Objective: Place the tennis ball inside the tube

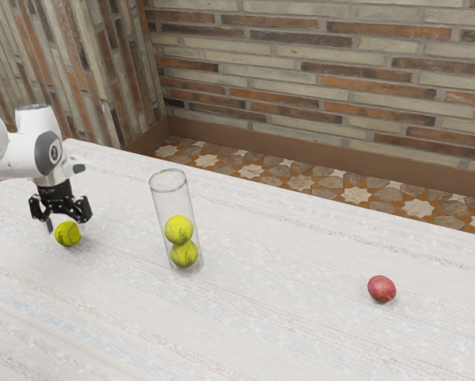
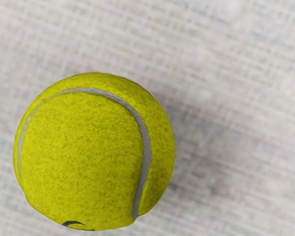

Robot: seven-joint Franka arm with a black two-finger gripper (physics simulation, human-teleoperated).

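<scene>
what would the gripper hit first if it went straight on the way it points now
Probably the loose tennis ball: the open gripper points down with the ball under it, though whether its fingers would clear the sides is hard to judge.

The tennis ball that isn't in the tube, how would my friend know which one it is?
Find the big whitish table, then the robot's black hand toward the exterior view's left. Just under that hand is a fuzzy yellow-green ball with a pale curved seam. The other two balls are stacked inside the clear tube, but this one is outside it.
</scene>
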